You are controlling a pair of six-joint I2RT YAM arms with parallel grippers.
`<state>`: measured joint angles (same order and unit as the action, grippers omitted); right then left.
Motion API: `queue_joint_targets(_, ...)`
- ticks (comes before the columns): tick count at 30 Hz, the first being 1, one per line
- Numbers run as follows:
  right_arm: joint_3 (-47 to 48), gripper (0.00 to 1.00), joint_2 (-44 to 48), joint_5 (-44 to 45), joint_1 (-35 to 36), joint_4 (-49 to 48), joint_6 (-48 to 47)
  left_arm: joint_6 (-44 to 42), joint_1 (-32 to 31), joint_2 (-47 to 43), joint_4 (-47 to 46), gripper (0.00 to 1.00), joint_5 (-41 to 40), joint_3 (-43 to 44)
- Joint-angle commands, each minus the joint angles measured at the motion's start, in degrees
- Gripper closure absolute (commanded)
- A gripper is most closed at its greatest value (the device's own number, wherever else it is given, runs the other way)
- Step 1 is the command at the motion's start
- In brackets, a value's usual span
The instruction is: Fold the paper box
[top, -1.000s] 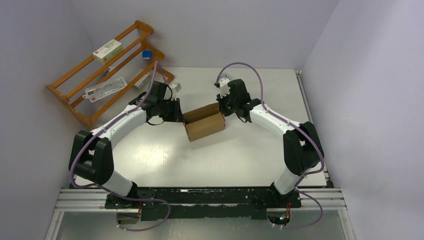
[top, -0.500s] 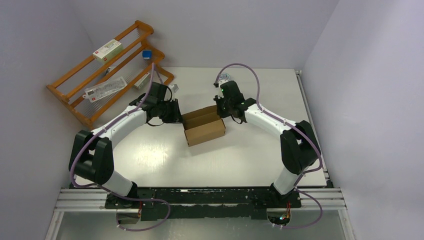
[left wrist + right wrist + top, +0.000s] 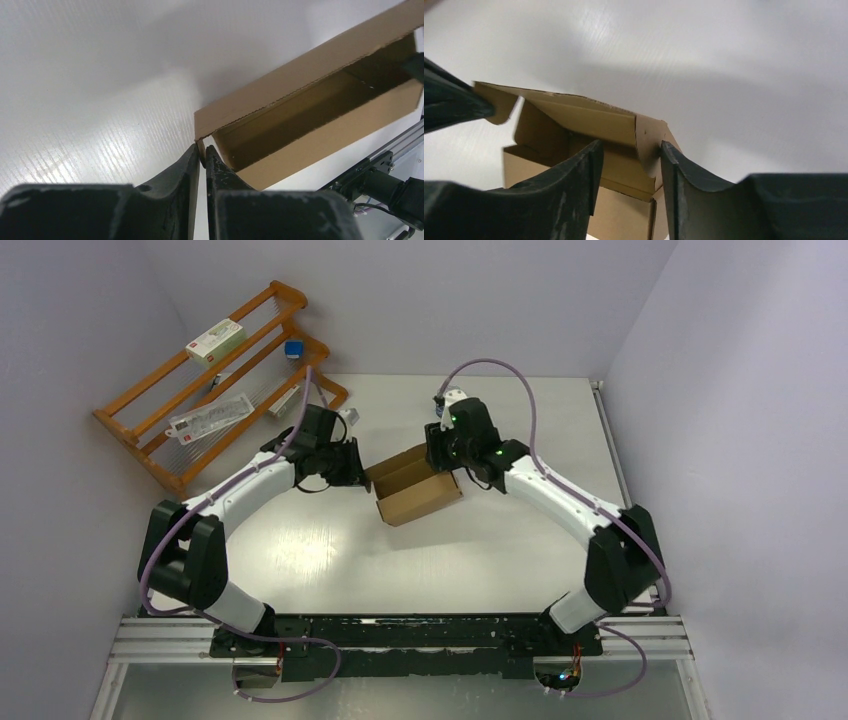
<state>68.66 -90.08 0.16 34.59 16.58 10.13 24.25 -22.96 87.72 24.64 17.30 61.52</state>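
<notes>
The white table (image 3: 480, 550) is the biggest thing here. A wooden rack (image 3: 283, 292) stands at its far left corner, well apart from the work. The paper box (image 3: 415, 485) lies in the middle of the table between my two wrists. It is a brown corrugated trough with its long walls already up and its top open.

Over the last second the box has slid a little to the right and turned slightly. My right forearm has swung outward, though its wrist has stayed at the box's right end. In that same second my right claw (image 3: 629, 150) has gone from clamped to apart. I judge that it has let go of the right end, and that I now need a fresh grip or a push to tuck that end in. The walls are up, but the end flaps are loose and the lid is not yet closed, so the fold looks roughly half done.

My right claw stands about half open and holds nothing. Its fingers (image 3: 574, 180) straddle the loose upright flap at the box's right corner. The other finger sits just beside the flap's edge, and I cannot tell whether it touches.

My left claw (image 3: 202, 152) is almost fully closed. It pinches the thin cardboard edge at the box's left corner and anchors that end.
</notes>
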Motion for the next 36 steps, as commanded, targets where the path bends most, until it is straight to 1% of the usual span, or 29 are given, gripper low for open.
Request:
queue_joint_targets(1,-2.1,0.49,6.3,4.6,0.7,-0.7,-1.1,-0.5,-0.9,0.2,-2.2,0.85,0.2,1.1)
queue_joint_targets(5,-5.4,0.45,10.3,6.4,0.7,-0.7,-2.0,-0.5,-0.9,0.4,-2.1,0.86,0.2,1.7)
queue_joint_targets(10,-7.0,0.43,12.0,9.2,-0.3,1.1,-2.0,-0.9,-0.9,0.9,-1.6,0.86,-0.1,2.5)
queue_joint_targets(12,-7.6,0.43,13.6,7.9,-0.3,1.1,-3.7,-1.0,-0.9,1.0,-1.6,0.86,-0.1,2.7)
queue_joint_targets(15,-8.5,0.43,15.1,2.3,0.7,2.2,-6.9,-0.9,-0.9,1.4,-1.7,0.86,0.1,2.9)
queue_joint_targets(19,-11.2,0.44,14.5,2.1,4.0,4.8,-6.4,-0.9,-0.9,1.9,-1.7,0.86,0.1,3.5)
queue_joint_targets(24,-15.8,0.45,15.5,2.1,8.4,3.8,-5.7,-1.3,-0.9,1.8,-1.1,0.86,-0.4,4.3)
queue_joint_targets(29,-15.5,0.45,12.5,5.8,11.4,3.8,-5.9,-1.4,-0.9,1.7,-1.2,0.86,0.0,4.1)
queue_joint_targets(36,-15.0,0.45,8.1,9.2,13.2,-0.9,-4.4,-1.3,-1.1,1.0,-1.5,0.86,1.0,3.2)
